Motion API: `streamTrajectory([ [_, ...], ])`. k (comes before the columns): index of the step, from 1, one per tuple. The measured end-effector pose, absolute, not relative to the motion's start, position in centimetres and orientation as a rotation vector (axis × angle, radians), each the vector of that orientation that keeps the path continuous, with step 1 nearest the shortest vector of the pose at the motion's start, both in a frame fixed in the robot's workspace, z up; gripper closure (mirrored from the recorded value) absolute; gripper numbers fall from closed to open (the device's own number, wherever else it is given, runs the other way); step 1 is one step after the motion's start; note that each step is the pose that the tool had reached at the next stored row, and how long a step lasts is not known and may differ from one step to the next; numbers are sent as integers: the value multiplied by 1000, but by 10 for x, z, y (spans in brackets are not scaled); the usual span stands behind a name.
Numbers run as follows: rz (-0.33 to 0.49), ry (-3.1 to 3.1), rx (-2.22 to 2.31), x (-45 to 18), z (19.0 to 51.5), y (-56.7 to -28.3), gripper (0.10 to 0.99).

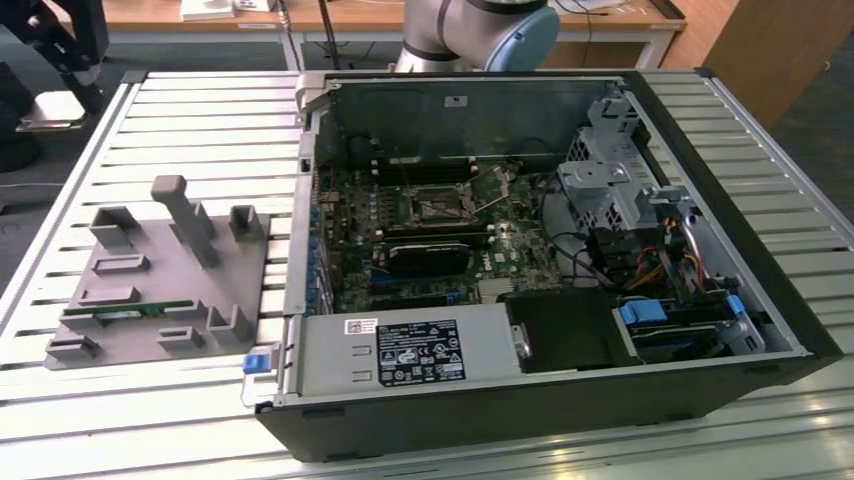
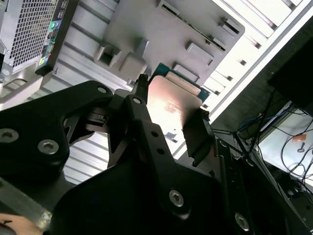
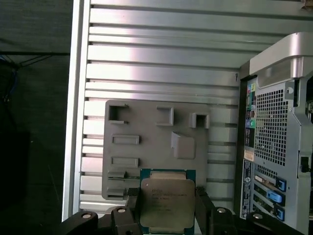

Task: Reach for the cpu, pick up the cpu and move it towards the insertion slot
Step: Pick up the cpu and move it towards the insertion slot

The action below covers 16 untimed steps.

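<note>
My pincer (image 3: 167, 205) is pinching the cpu (image 3: 166, 200) by its two side edges, lifted clear above the grey fixture tray (image 3: 146, 142) on the slatted table (image 3: 161, 63). In the exterior view, the insertion slot (image 1: 437, 207) sits inside the open computer case (image 1: 534, 400), at three o'clock from the tray.

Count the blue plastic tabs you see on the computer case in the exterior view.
3: one blue tab on the near corner beside the labelled power supply, two at the drive bay. Others may be hidden.
</note>
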<state>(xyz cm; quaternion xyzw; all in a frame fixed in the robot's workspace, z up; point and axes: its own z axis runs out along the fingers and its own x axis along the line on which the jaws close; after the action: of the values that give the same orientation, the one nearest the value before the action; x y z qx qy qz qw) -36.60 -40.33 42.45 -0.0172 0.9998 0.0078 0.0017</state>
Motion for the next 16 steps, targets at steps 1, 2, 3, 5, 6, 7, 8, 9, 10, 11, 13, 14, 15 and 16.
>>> streamTrajectory([
  [1,25,3138,-54,-363,424,-403,549],
  [2,25,3138,-54,-359,424,-403,549],
  [3,24,3138,-54,-356,425,-403,549],
  [5,25,3138,-54,-349,424,-403,549],
  [6,24,3138,-54,-345,425,-403,549],
  [7,25,3137,-54,-342,424,-403,549],
  [8,24,3138,-54,-339,425,-403,549],
  [9,24,3138,-54,-335,425,-403,549],
  [10,25,3138,-54,-332,424,-403,549],
  [11,25,3138,-54,-328,424,-403,549],
  [13,25,3138,-54,-322,425,-403,549],
  [14,24,3138,-54,-320,424,-403,549],
  [15,24,3138,-54,-317,425,-403,549],
  [16,25,3138,-54,-315,425,-403,549],
])
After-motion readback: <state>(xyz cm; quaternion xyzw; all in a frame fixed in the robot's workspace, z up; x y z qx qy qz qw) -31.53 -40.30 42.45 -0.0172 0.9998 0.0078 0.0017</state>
